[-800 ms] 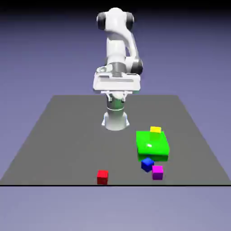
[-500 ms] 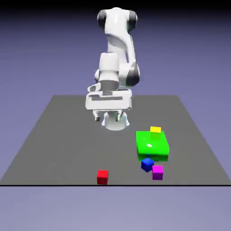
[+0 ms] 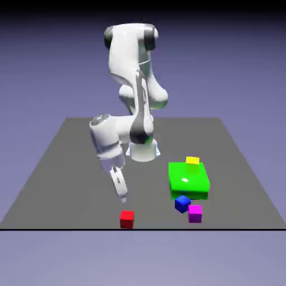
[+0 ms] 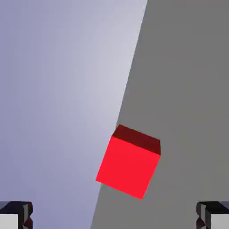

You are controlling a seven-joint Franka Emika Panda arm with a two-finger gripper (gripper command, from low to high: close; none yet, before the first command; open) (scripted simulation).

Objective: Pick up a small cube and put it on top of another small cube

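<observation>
Right now I see the small red cube point(image 3: 127, 219) sitting solid and glossy on the grey table point(image 3: 67, 167) near its front edge, just below my gripper point(image 3: 122, 196), whose fingers stand wide apart, empty.

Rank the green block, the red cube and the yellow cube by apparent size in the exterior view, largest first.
1. Green block, clearly largest.
2. Red cube and yellow cube look alike; the red sits nearer the camera, so no ranking.

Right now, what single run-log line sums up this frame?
phase: approach | gripper: open, empty, above red cube, not touching | red cube: on table, near its edge | blue cube, magenta cube: untouched
</observation>
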